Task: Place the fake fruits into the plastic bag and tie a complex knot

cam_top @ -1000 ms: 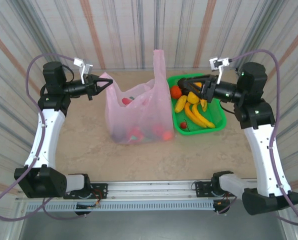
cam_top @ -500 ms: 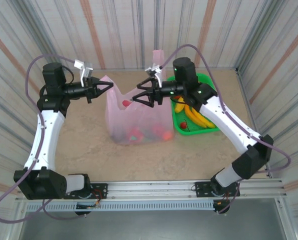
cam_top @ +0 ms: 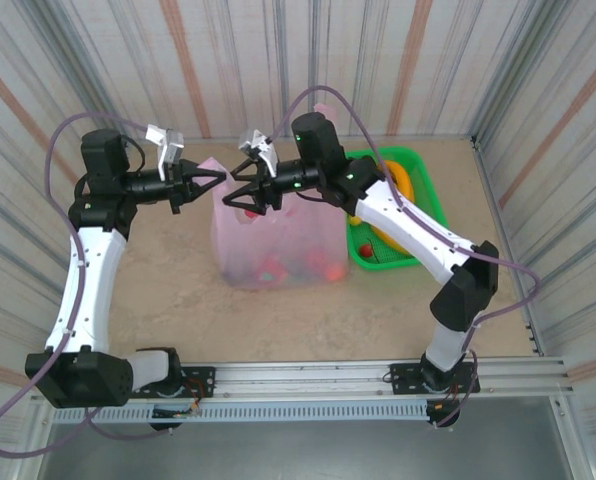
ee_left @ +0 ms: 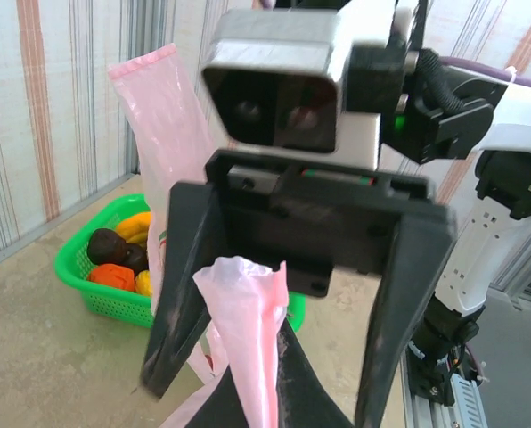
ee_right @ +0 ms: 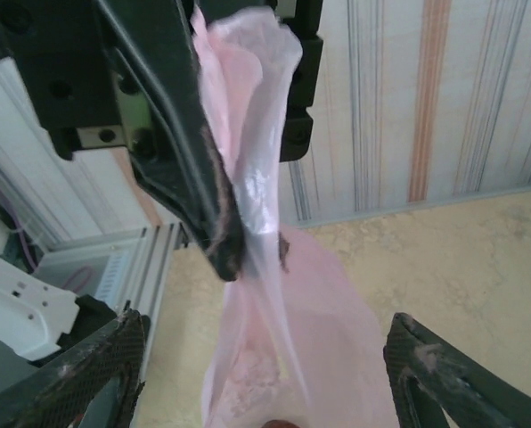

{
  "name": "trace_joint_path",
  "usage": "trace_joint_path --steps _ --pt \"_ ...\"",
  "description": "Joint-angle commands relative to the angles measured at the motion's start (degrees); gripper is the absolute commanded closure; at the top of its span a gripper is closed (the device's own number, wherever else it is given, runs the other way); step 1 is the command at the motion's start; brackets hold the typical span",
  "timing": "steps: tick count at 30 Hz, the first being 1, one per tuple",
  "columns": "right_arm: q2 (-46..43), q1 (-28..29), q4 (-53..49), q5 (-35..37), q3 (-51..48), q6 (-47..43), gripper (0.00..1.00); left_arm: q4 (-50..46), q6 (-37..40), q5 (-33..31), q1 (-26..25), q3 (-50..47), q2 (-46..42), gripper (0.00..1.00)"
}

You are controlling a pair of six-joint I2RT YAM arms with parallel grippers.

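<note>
Status: loading step, by my read; tying not started.

- Thin translucent pink plastic carrier bag [cam_top: 278, 240] stands mid-table toward the far edge. Red toy pieces [cam_top: 270, 268] show through its bottom.
- Green plastic mesh tray [cam_top: 383, 262] sits just beside the bag's right side. It holds a yellow toy banana [cam_top: 400, 180], an orange fruit [ee_left: 112, 275] and a dark purple one [ee_left: 105, 242], so not all the fruits are bagged.
- Left gripper [cam_top: 216, 178] is clenched on the bag's left handle strip [ee_left: 243, 312], holding it up and that side of the mouth open.
- Second handle loop [ee_left: 159, 98] stands free and upright on the far side.
- Right gripper [cam_top: 232, 187] is released and empty, nose to nose with the left gripper above the bag's left rim. Its jaws stand wide either side of the pinched strip, not touching it as far as I can tell.
- No knot: handles are apart and untwisted.

Next, judgement only:
- The right gripper should close on the strip and take it over from the left gripper.
- For this handover, it must close on the strip below the left fingertips before the left lets go.
- Risk: thin film snags or the bag tips.
</note>
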Motion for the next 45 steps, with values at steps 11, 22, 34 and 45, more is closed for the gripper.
trace_joint_path --steps 11,22,34,45 --pt "2.25 1.52 1.18 -1.21 2.01 2.43 1.00 2.03 -1.31 -0.99 0.41 1.19 -2.54 0.54" --pt "-0.06 0.77 3.75 -1.88 -1.40 4.99 1.00 19.71 -17.79 -6.25 9.34 -9.34 -11.96 0.23" --pt "-3.33 -1.76 9.62 -5.55 -6.75 10.52 1.00 45.65 -32.99 -11.43 9.64 -33.73 -22.18 0.09" --pt "-4.03 -2.01 10.25 -7.17 -7.32 11.42 1.00 49.23 -27.57 -15.14 -3.89 -37.26 -14.87 0.09"
